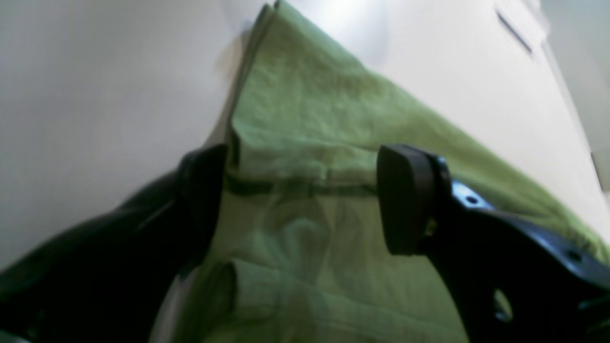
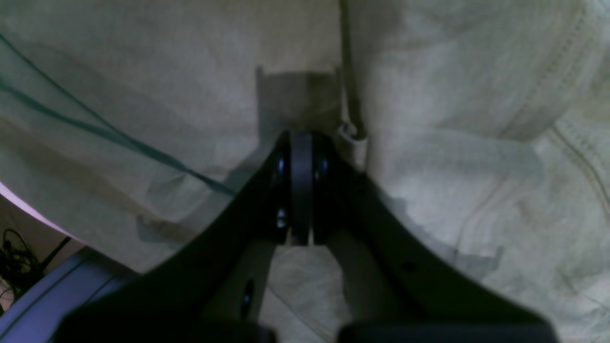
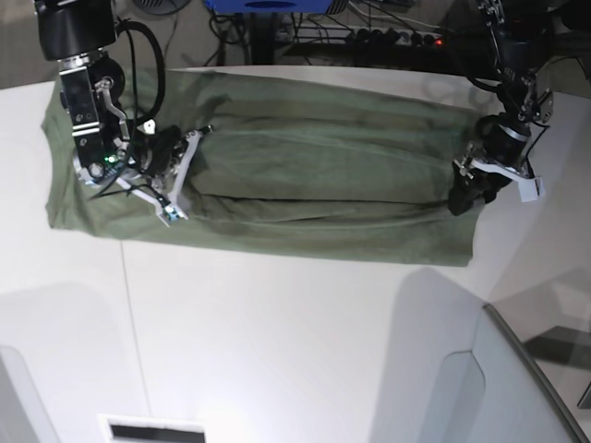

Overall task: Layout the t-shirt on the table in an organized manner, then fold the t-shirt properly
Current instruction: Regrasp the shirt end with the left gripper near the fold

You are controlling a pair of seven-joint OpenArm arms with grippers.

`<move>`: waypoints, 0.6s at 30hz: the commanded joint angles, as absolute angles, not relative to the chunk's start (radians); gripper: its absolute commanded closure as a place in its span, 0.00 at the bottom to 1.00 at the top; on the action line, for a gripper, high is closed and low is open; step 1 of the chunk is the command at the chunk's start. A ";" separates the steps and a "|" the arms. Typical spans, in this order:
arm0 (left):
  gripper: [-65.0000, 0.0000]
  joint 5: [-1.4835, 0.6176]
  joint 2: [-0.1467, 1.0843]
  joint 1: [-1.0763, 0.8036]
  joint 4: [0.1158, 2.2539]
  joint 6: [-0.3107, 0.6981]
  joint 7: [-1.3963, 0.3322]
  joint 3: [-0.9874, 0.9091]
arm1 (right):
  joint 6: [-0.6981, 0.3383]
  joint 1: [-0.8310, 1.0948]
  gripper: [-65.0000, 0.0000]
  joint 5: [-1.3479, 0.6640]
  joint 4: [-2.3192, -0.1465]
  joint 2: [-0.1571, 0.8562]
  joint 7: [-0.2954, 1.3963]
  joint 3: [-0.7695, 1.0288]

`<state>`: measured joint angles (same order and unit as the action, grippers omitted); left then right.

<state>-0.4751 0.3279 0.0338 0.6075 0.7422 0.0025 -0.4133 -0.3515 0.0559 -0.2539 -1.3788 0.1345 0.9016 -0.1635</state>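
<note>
The olive-green t-shirt (image 3: 305,166) lies on the white table (image 3: 277,323) as a long folded band running left to right. At its right end my left gripper (image 3: 462,194) is low over the cloth. In the left wrist view the left gripper (image 1: 305,195) is open, its two dark pads standing either side of a folded edge of the t-shirt (image 1: 305,95), with bare table (image 1: 95,71) beside it. My right gripper (image 3: 180,175) rests on the shirt's left part. In the right wrist view the right gripper (image 2: 300,181) is shut, tips down against the t-shirt (image 2: 143,71).
A grey angled panel (image 3: 517,369) with a dark edge stands at the front right. Cables and a blue object (image 3: 268,5) lie beyond the far table edge. A dark slot (image 3: 152,431) sits at the near edge.
</note>
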 commanded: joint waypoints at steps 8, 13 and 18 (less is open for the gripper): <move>0.52 -0.410 0.326 0.048 0.593 0.698 -0.114 -0.355 | -0.352 0.039 1.00 -0.255 -1.399 0.136 0.897 -0.157; 0.99 -0.410 0.328 0.077 0.588 0.698 -0.114 -0.275 | -0.352 0.039 1.00 -0.255 -1.399 0.136 0.897 -0.157; 1.00 -0.410 0.338 0.082 0.593 0.698 -0.114 -0.271 | -0.352 0.039 1.00 -0.255 -1.400 0.136 0.895 -0.157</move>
